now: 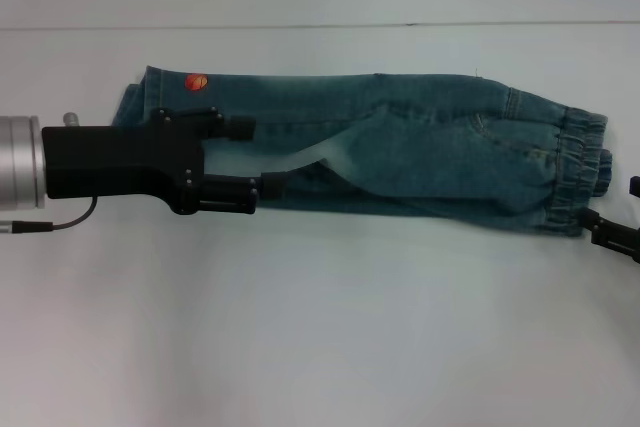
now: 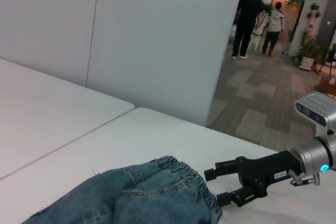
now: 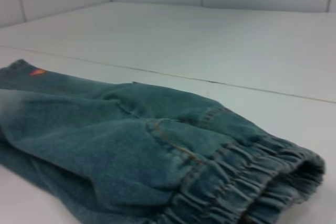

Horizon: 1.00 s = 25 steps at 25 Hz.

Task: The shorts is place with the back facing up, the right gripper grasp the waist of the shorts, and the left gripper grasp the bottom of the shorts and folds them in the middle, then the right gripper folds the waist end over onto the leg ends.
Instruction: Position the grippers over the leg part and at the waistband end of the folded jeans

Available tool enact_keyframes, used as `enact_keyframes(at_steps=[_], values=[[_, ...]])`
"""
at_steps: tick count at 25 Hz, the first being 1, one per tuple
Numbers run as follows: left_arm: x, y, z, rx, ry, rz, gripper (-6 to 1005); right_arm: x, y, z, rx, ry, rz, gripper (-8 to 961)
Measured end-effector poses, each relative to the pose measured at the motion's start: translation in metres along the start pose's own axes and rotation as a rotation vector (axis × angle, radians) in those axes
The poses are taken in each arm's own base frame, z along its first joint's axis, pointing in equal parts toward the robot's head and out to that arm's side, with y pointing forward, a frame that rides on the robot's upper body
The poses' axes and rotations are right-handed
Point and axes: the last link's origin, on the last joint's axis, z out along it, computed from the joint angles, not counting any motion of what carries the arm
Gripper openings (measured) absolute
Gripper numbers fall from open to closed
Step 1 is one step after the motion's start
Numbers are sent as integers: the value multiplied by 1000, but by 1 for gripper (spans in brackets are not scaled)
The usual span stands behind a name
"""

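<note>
Shorts (image 1: 420, 152) lie folded lengthwise on the white table (image 1: 320, 337), as a long narrow strip that runs from the left side to the right side, closer to the far edge than to the near one. We see the waist of the shorts (image 1: 578, 172), the gathered elastic band, at the right end of the strip, and the leg ends (image 1: 135, 107) at the left end, where a small orange print (image 1: 197, 80) shows near the far corner of the cloth. One back pocket with its stitching is visible on the upper layer close to the waist.

We see the left gripper (image 1: 262, 157) coming from the left edge of the table, high over the leg half of the shorts. Its two black fingers stand spread apart, one over the denim and one at the near edge of the strip, and they hold nothing.

We find the right gripper (image 2: 210, 187) at the right edge of the table, just beside the waist band. In the left wrist view its fingers are parted, with the tips next to the ruffled band, and no cloth is between them. In the head view only its tip shows, near the near corner of the waist
</note>
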Motion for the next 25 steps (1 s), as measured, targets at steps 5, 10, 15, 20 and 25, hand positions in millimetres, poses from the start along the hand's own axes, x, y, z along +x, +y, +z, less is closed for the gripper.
enact_keyframes(at_steps=[5,10,15,20,25], values=[[0,1,2,-4,3,-1,888,-1,-1,1,1,2,-5,889],[0,2,3,-9,4,-5,888,-5,2,6,-30,7,-33,887],[0,3,3,-13,8,-15,888,-8,4,11,-58,26,-56,885],[0,3,2,-15,12,-27,888,-11,3,17,-81,62,-70,884],[-1,4,2,-15,11,-31,889,-13,1,19,-75,67,-74,882]])
